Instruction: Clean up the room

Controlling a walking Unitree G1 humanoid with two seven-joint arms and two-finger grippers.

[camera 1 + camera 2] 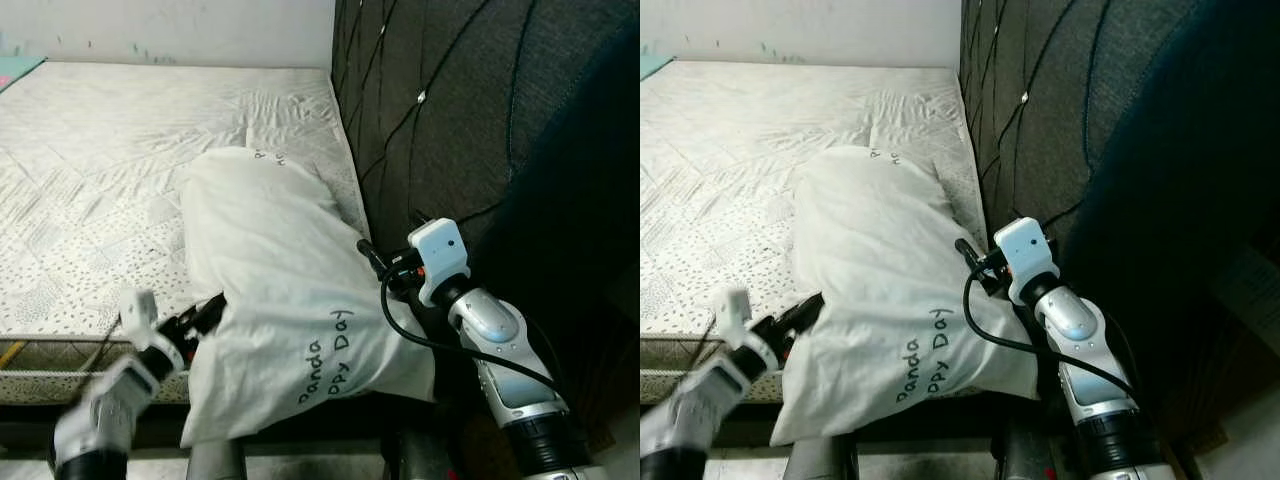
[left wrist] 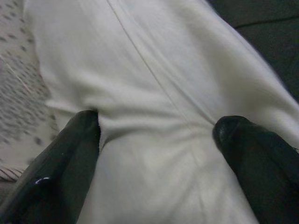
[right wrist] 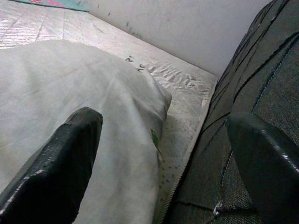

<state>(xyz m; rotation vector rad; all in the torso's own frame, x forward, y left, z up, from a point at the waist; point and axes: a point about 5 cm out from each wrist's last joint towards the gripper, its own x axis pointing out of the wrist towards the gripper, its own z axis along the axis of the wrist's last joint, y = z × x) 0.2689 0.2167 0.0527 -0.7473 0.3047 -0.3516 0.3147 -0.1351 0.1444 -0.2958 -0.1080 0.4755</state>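
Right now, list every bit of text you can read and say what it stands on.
"Panda" on the pillow, near its lower edge.
"ppy Day" on the line beside it; the first letters are hidden in a fold.
Small dark print at the pillow's far end: too small to read.

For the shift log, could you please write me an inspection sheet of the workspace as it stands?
Surface: bare patterned mattress, unmade.
Job's things: white pillow with printed lettering, lying at the mattress's near edge beside the headboard.
Clutter: teal item with pink print at the mattress's far left corner.
Grippers: left gripper open, fingers pressed into the pillow's fabric; right gripper open, between pillow and headboard.
Cables: black cable looping from the right wrist.
Surroundings: dark quilted headboard, pale wall behind the mattress.
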